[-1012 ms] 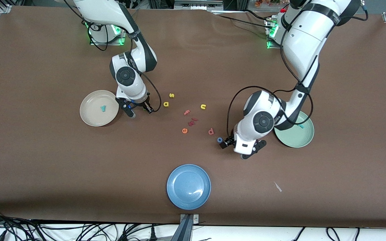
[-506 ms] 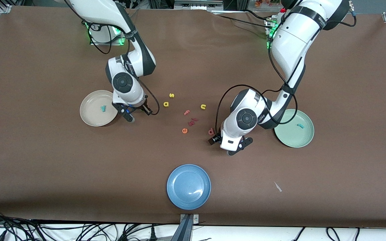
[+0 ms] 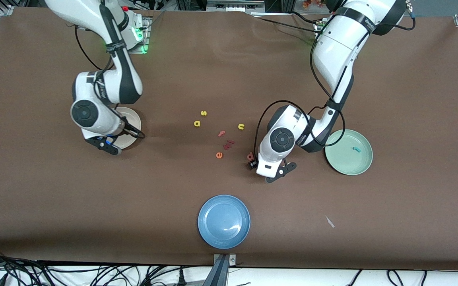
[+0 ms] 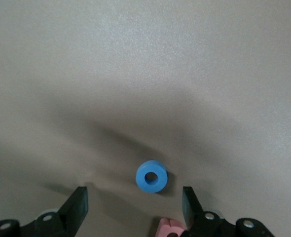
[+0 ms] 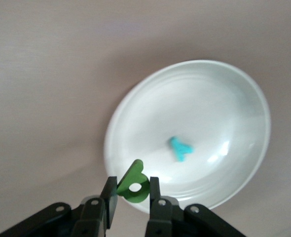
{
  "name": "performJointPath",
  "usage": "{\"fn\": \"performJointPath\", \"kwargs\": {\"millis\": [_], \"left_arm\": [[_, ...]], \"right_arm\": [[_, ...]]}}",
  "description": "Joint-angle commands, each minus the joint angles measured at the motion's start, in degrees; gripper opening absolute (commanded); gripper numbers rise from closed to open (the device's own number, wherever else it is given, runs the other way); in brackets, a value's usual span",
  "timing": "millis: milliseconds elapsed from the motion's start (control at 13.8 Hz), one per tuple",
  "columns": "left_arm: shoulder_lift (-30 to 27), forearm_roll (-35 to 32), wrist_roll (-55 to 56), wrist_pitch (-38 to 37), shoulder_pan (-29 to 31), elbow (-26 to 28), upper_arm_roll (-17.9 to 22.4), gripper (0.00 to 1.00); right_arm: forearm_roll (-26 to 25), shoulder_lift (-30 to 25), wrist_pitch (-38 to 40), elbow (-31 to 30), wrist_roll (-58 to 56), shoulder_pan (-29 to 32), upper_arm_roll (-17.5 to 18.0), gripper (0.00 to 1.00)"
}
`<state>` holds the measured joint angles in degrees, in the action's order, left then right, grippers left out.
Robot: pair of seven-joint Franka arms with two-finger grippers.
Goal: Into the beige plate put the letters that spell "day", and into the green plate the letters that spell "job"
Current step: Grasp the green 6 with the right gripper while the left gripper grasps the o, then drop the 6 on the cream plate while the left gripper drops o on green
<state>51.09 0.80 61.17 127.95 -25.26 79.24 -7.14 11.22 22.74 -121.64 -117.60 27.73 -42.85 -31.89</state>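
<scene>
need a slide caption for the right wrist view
Right gripper holds the dark green d over the beige plate, where the teal y already lies.

Bright, even overhead light; soft shadows; wrist views slightly washed out.

You have two glossy white arms with rounded shells, dark grey bands at the joints and a round dark cap with a grey hub on each wrist housing. Black cables loop loosely along both forearms. Small dark lettering runs along a band on each arm. Green lights glow at both bases. The left gripper [image 4: 134, 205] and the right gripper [image 5: 130, 197] are black, with flat fingers and silver screw heads on their bodies.
</scene>
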Motion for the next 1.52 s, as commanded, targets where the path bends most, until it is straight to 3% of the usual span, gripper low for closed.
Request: {"fn": "performJointPath", "kwargs": {"millis": [0,217,361,434,506,578,650,795,939,1084,1445], "left_arm": [[2.3,-2.0,1.0,-1.6,-0.6,-4.0,0.8,0.81],[3.0,-3.3,0.9,-1.7,-0.6,-4.0,1.2,0.72],[2.9,-3.2,0.9,-1.7,-0.6,-4.0,1.1,0.57],[2.9,-3.1,0.9,-1.9,-0.6,-4.1,1.1,0.48],[2.9,-2.8,0.9,-2.4,-0.5,-4.1,1.1,0.37],[2.9,-2.6,1.0,-2.4,-0.5,-4.1,1.1,0.25],[2.8,-2.6,1.0,-2.4,-0.4,-4.1,1.1,0.13],[2.4,-2.6,1.0,-3.0,-0.2,-4.1,1.1,0.0],[1.4,-2.5,1.0,-6.2,0.5,-4.4,1.0,0.0],[-3.3,-2.6,0.3,-12.1,3.2,-4.4,0.6,0.0],[-10.7,-2.4,-8.7,-27.6,17.1,-2.9,-4.3,0.0]], "right_arm": [[0.7,-2.1,-0.7,-4.6,-8.0,-0.5,-3.8,0.2],[0.9,-1.3,-7.2,-9.4,-11.4,0.2,-4.8,0.2],[1.0,0.5,-11.1,-11.2,-11.6,0.3,-4.8,0.22],[1.0,0.7,-11.2,-11.3,-11.6,0.3,-4.8,0.37],[1.0,0.7,-10.9,-11.3,-11.5,0.4,-4.8,0.7],[1.0,0.8,-10.8,-11.3,-11.6,0.5,-4.8,0.94],[1.0,0.6,-10.4,-11.2,-11.6,0.5,-4.8,0.99],[1.1,-1.1,-7.3,-9.9,-11.0,0.2,-4.4,0.99],[1.1,-1.7,-1.3,-6.6,-10.6,-0.3,-3.3,0.99],[3.1,-3.0,0.7,-5.5,-10.0,-0.4,-0.5,0.99],[3.6,-5.6,-0.4,-2.9,-17.5,-0.4,6.8,0.99]]}}
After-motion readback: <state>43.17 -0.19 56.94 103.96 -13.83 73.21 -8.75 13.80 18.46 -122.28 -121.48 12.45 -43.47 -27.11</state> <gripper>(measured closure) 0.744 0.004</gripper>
